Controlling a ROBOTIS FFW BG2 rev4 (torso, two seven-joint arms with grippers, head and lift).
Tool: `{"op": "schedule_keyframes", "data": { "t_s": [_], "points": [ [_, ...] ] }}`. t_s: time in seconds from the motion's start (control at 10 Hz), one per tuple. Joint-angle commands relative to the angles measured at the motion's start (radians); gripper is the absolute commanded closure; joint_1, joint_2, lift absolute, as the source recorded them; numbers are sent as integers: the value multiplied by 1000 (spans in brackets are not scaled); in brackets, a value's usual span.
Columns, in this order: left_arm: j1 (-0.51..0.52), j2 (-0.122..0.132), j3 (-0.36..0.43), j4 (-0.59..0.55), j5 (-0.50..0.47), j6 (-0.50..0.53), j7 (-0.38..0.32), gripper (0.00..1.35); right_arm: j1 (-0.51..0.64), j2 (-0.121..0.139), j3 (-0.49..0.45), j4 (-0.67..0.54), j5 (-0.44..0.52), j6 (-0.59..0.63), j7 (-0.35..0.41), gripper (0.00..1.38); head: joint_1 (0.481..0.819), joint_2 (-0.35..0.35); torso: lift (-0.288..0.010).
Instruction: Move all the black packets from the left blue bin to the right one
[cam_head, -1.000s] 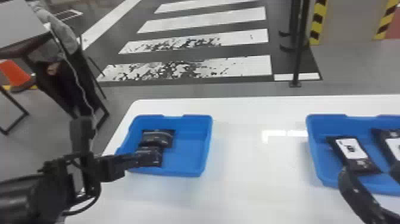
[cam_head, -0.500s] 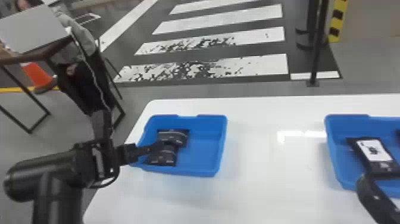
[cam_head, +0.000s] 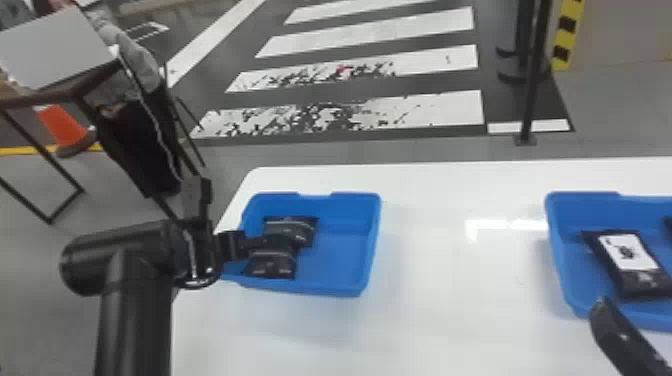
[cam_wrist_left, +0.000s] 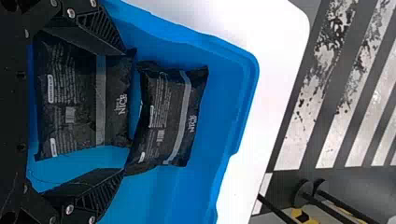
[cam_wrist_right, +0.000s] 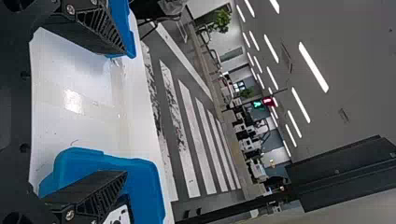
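2 grey-striped black packets (cam_wrist_left: 161, 116) flat in left blue bin (cam_head: 371, 240)

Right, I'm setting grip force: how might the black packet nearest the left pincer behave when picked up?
The packet would probably give and sag rather than stay stiff, as its wrapper looks creased. Lying flat, with a pillow-like shape, it seems unlikely to roll if nudged.

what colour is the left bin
The left bin is plain blue; it shows best in the head view.
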Motion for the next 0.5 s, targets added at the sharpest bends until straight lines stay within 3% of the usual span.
{"op": "schedule_keyframes", "data": {
  "t_s": [0.0,0.1,0.3,0.4],
  "points": [
    [-26,1,-22,47,3,18,0,208,-3,0,1,6,-10,5,0,110,695,350,-140],
    [-30,1,-28,52,11,55,0,395,-1,0,1,6,-12,7,0,110,695,350,-140],
    [-21,14,-52,52,39,87,-5,1012,-1,0,1,11,-22,14,0,110,695,350,-140],
    [-13,19,-62,50,31,70,-11,1223,2,-2,1,11,-28,14,0,110,695,350,-140]
  ]
}}
